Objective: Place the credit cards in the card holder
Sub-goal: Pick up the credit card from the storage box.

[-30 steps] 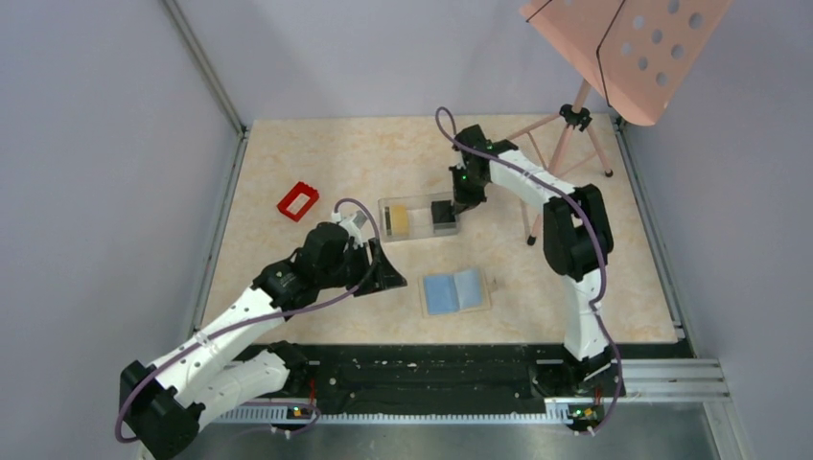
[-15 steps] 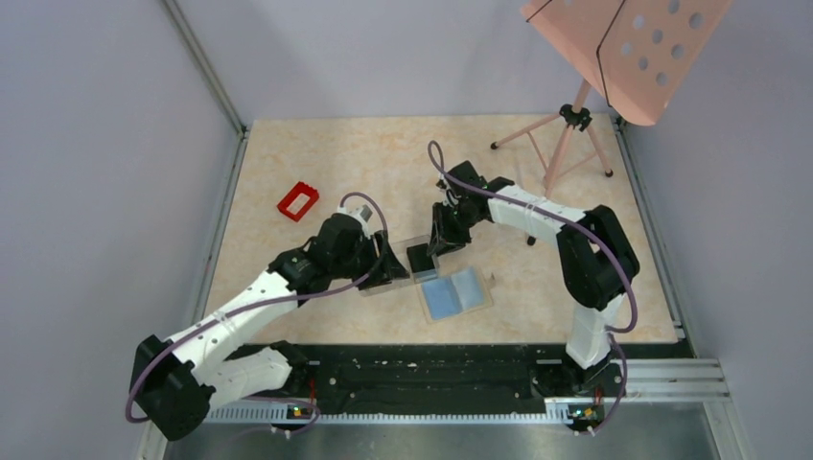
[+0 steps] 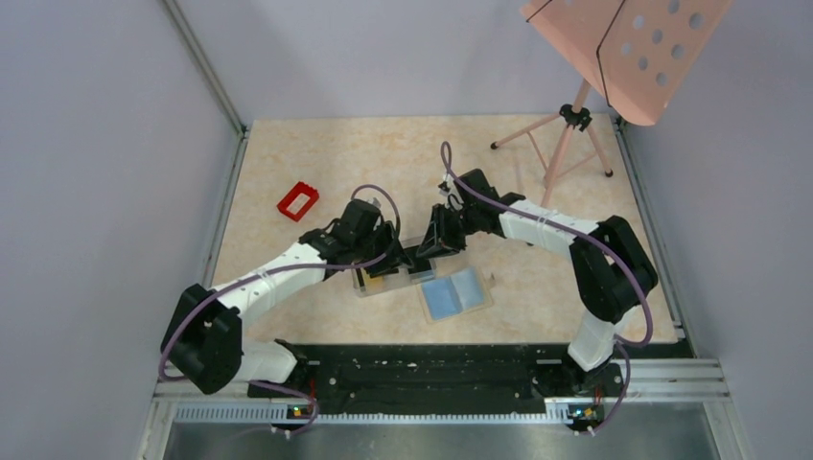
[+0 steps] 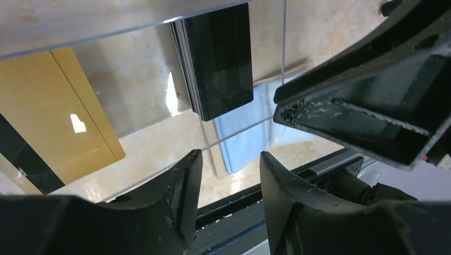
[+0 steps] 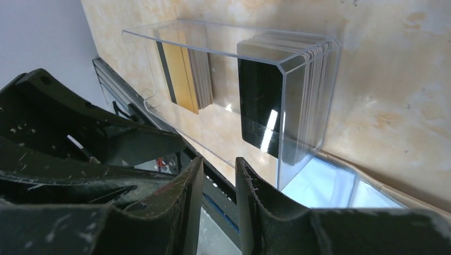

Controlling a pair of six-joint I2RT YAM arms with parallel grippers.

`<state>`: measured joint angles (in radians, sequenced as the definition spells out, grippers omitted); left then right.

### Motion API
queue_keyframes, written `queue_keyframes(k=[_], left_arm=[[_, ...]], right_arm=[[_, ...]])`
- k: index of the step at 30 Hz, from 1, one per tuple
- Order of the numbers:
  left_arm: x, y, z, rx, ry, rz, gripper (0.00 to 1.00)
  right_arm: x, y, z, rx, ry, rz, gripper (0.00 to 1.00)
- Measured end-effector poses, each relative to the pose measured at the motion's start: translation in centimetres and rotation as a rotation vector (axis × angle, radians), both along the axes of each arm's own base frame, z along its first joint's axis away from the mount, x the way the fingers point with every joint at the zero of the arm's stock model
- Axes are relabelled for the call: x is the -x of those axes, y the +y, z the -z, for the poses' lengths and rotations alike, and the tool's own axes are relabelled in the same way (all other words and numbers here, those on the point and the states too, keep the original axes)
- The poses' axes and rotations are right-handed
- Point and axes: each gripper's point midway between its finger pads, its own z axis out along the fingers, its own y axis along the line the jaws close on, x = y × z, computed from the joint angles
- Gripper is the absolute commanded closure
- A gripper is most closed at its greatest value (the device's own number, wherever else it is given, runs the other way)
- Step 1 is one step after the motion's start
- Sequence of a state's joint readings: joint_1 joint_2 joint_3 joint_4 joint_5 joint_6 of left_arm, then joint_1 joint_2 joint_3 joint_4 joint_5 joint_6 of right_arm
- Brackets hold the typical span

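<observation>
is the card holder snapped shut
No, the card holder lies spread open, its light blue lining facing up.

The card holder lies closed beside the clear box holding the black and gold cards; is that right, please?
Not quite: the card holder lies open, blue lining up, as the top external view shows. It is beside the clear box holding the black cards and gold cards.

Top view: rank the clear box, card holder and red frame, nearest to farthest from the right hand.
1. Clear box: right at the right hand, toward the left arm.
2. Card holder: lying open, just toward the arm bases.
3. Red frame: far left of the table.
</observation>
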<state>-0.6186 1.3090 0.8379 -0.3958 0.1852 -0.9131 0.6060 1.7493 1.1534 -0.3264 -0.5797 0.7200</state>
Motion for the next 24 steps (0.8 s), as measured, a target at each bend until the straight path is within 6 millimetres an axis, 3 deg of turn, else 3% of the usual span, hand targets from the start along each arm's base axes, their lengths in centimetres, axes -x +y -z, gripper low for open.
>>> queue_keyframes(k=[6,17,24], left_arm=[[-1.0,0.6,0.7,-0.038,0.019,-0.019,0.51],[-3.3,4.7,2.7,-0.145,0.021,-0.101,0.59],[-5.7,4.6,4.9,-0.223,0.054,-0.068,0.54]], right_arm=[[-0.2,-0.6,0.1,0.034,-0.027,0.009,0.5],[-0.6,-2.3,0.1,0.123,-0.09,0.007,0.49],[0.2,-1.5,0.8,0.072,-0.042,-0.028,0.49]])
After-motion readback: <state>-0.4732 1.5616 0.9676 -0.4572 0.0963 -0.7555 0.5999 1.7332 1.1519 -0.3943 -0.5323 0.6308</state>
